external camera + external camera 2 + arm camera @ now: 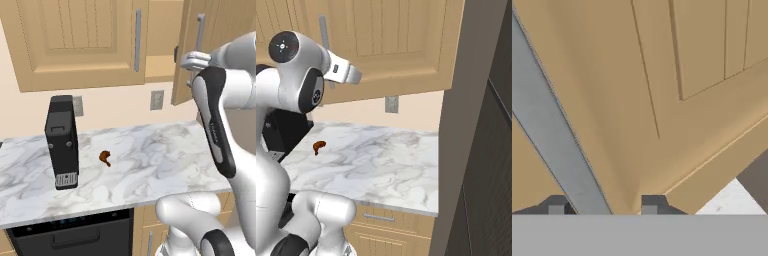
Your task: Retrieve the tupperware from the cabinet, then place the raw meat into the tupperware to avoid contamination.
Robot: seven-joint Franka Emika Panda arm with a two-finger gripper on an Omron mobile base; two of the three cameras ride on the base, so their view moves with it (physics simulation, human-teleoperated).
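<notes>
Claw point(602, 210) at the cabinet point(75, 40) door, fingertips point(556, 209) straddling the grey bar handle point(552, 135) with small gaps, not clamped; raw meat point(105, 157) on marble counter point(150, 155) well below the claw; black appliance point(62, 142) beside the meat.

The cabinet's point(80, 40) swung-out door point(192, 50) flanks its opening; the black appliance point(62, 142) blocks the counter's point(150, 165) left.

Upper frame, the cabinet point(80, 40) shows matt, light tan wood with grooved panels, and its bar handle point(557, 145) looks like smooth brushed grey metal. Below, the counter point(150, 160) is polished white marble with grey veins. At left, the black appliance point(62, 142) reads as matt plastic.
</notes>
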